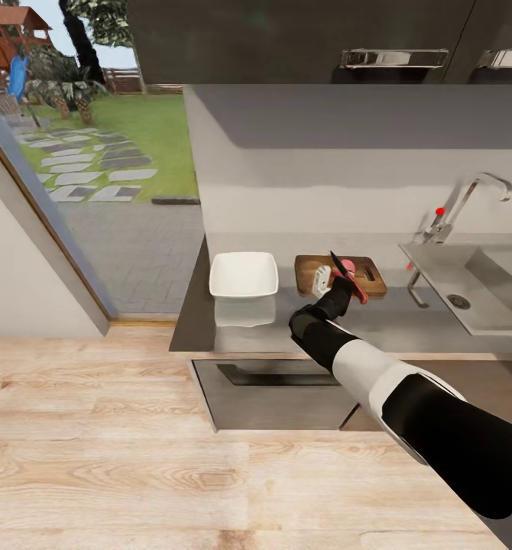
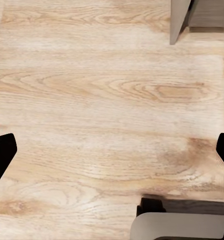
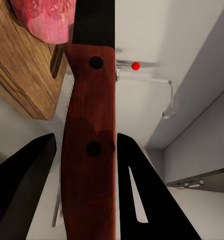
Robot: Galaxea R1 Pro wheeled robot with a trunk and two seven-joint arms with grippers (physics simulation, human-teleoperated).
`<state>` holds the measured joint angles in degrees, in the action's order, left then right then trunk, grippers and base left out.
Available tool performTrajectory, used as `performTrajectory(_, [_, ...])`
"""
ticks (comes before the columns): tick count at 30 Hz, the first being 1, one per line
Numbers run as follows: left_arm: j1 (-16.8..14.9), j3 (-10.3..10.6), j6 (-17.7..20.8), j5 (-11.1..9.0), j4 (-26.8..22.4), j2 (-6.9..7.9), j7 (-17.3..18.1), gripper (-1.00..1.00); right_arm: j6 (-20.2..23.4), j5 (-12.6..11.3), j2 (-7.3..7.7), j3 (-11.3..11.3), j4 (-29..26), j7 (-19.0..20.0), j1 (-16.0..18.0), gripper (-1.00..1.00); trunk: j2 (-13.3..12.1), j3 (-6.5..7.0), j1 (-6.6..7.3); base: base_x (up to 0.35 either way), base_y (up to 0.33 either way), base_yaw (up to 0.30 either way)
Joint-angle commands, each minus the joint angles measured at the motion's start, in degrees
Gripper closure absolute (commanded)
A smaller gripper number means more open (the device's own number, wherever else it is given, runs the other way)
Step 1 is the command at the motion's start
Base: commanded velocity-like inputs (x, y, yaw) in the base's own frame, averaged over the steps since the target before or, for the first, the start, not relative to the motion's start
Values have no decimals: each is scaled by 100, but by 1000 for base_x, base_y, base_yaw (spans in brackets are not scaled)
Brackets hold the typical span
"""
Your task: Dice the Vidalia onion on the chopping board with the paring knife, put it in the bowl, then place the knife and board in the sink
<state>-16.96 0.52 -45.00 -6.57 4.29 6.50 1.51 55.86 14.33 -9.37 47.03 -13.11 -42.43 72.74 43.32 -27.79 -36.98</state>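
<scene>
**A:** Two arms on this robot, so where's each one at?

**B:** The right gripper [image 1: 340,284] is clamped on the paring knife [image 1: 348,278], fingers pinching the red-orange handle, dark blade angled up over the chopping board [image 1: 363,276]. The Vidalia onion [image 1: 348,266] sits on the board right by the blade.

**A:** And the left?

**B:** The left gripper [image 2: 112,147] hangs over the wooden floor [image 2: 101,90], fingers spread wide apart, nothing between them.

**A:** The rest of it?

**B:** The white bowl [image 1: 243,274] rests on the countertop [image 1: 286,332] just left of the board. The sink [image 1: 485,294] is off to the right, with its tap [image 1: 470,198] behind it.
</scene>
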Motion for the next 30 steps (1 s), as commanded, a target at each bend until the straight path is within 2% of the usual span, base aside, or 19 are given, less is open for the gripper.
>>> performTrajectory(1, [-9,10,-35,-37,23,0,16,-100,22,0,5,16,1,-7,4,100,5,-6,-1,0,-278,0])
performTrajectory(6, [-9,10,-35,-38,23,0,16,-100,22,0,13,17,1,-3,4,100,5,-6,-1,0,-152,0])
performTrajectory(19, [-9,10,-35,-32,20,0,16,-100,22,0,-14,26,1,-2,4,100,5,-6,-1,0,-11,0])
performTrajectory(30, [-9,10,-35,-34,20,0,16,-100,22,0,-21,26,1,-11,4,100,5,-6,-1,41,97,0])
